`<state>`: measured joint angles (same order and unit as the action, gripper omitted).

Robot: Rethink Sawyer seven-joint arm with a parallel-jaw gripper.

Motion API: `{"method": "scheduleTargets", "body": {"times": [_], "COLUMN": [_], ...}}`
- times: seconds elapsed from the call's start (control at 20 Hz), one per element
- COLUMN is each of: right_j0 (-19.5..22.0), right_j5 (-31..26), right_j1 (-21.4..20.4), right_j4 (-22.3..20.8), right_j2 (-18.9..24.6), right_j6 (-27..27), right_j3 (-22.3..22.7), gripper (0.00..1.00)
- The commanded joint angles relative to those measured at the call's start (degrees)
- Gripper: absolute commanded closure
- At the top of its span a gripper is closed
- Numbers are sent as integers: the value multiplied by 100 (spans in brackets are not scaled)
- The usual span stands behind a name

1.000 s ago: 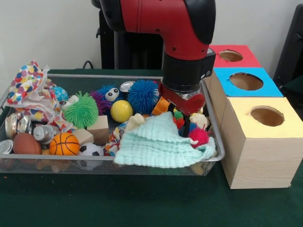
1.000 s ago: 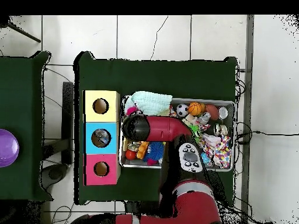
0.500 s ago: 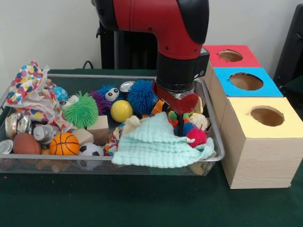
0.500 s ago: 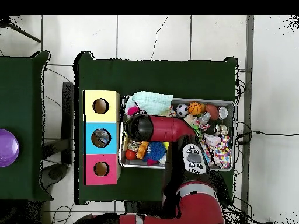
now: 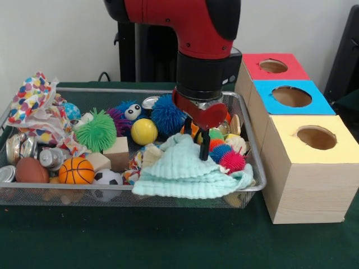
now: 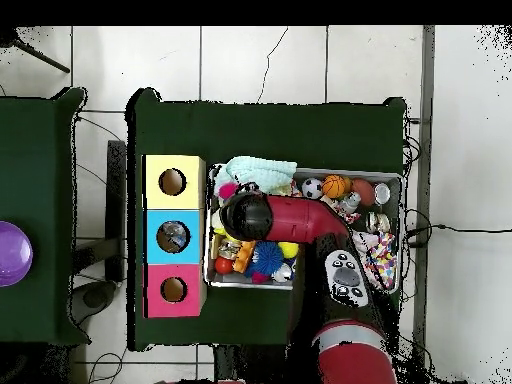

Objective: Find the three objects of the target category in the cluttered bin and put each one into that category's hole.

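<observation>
1. The wire bin [image 5: 247, 140] is packed: a mint cloth [image 5: 185, 171] heaped at the near right, a green spiky ball [image 5: 98, 130], a yellow ball [image 5: 143, 131] and a blue spiky ball [image 5: 168, 113] behind it, and a basketball [image 5: 76, 170] near the left.
2. The arm hangs over the bin's right half, hiding the toys beneath it from above.
3. The gripper [image 5: 201, 147] points straight down, its tips at the cloth's far edge beside a pink spiky ball [image 5: 233, 161]; whether it grasps anything, I cannot tell.
4. Three boxes stand right of the bin: yellow box [image 5: 308, 162] nearest, blue box [image 5: 289, 98], red box [image 5: 272, 67] farthest, holes facing up.
</observation>
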<state>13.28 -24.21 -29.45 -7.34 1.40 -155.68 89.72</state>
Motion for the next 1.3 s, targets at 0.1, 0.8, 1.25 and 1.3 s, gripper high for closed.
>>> {"method": "scheduleTargets", "body": {"times": [0.1,0.8,1.25,1.3], "right_j0": [138,433,561,584], "right_j5": [-536,-1846,-3099,-3088], "right_j1": [-101,-497,-705,-634], "right_j4": [148,342,173,73], "right_j2": [327,749,756,697], "right_j6": [51,568,827,852], "right_j3": [168,185,36,22], "gripper": [0,0,0,0]}}
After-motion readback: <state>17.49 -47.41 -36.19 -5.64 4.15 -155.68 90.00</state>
